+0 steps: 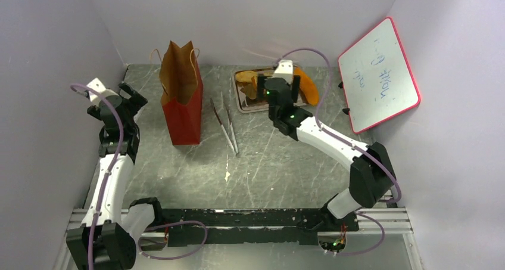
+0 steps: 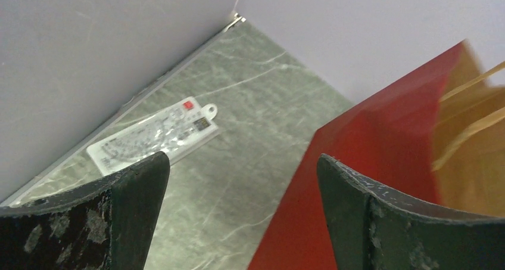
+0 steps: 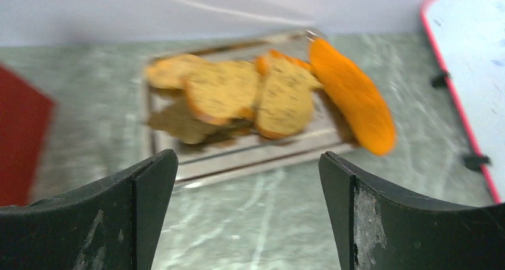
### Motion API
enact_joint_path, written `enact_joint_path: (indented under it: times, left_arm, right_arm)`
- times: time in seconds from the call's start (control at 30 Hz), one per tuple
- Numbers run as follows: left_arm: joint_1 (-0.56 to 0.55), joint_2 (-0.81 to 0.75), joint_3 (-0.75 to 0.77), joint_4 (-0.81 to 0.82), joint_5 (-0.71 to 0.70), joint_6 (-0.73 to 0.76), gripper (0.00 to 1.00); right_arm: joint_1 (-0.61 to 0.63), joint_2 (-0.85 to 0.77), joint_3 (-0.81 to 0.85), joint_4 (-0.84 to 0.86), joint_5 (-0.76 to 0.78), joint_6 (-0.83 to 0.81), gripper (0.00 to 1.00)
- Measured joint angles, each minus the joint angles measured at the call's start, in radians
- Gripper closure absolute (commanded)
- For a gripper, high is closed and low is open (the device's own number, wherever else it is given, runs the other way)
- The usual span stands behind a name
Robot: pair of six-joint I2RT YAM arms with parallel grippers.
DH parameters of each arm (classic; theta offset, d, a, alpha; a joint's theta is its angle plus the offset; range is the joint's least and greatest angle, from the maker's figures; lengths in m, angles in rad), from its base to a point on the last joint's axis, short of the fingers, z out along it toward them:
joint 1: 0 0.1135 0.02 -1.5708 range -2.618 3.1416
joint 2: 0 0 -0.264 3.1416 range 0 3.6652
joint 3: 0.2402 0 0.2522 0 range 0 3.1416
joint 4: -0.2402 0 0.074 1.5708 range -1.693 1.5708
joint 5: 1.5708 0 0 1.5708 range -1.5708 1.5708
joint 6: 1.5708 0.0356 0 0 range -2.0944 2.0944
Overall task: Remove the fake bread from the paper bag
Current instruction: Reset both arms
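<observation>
The red paper bag stands upright and open at the back left; its red side and kraft inside show in the left wrist view. The fake bread lies on a silver tray: tan toast slices, a golden roll and an orange crescent leaning on the tray's right rim. My right gripper hangs open and empty at the tray's near edge. My left gripper is open and empty, left of the bag. The bag's contents are hidden.
Metal tongs lie on the table between bag and tray. A red-framed whiteboard leans against the right wall. A plastic-wrapped tag lies by the left wall. Walls close in on three sides.
</observation>
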Motion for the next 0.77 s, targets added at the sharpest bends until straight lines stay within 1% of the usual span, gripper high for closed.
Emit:
enact_joint_path:
  times: [0.07,0.13,0.27,0.43,0.5,0.63,0.7,0.77]
  left_arm:
    - [0.0,0.014,-0.056,0.06,-0.003,0.057,0.08]
    - [0.0,0.012,-0.126,0.126,-0.013,0.121,0.08]
    - [0.001,0.011,-0.235,0.249,-0.042,0.229,0.09]
    - [0.001,-0.001,-0.332,0.384,-0.044,0.291,0.1]
    - [0.001,-0.008,-0.372,0.434,-0.046,0.301,0.1]
    - [0.002,-0.013,-0.426,0.492,-0.048,0.305,0.1]
    - [0.002,-0.013,-0.434,0.504,-0.052,0.305,0.1]
    - [0.002,-0.013,-0.434,0.52,-0.056,0.309,0.1]
  right_arm:
    - [-0.076,0.006,-0.058,0.005,0.002,0.016,0.0]
    - [-0.13,0.006,-0.106,0.01,-0.001,0.033,0.0]
    - [-0.193,0.006,-0.174,0.041,-0.011,0.064,0.0]
    - [-0.204,0.019,-0.195,0.046,0.05,0.115,0.0]
    - [-0.203,0.044,-0.177,0.016,0.095,0.155,0.0]
    - [-0.204,0.089,-0.153,-0.06,0.165,0.233,0.0]
    - [-0.203,0.09,-0.155,-0.097,0.203,0.272,0.0]
    - [-0.203,0.076,-0.173,-0.1,0.232,0.296,0.0]
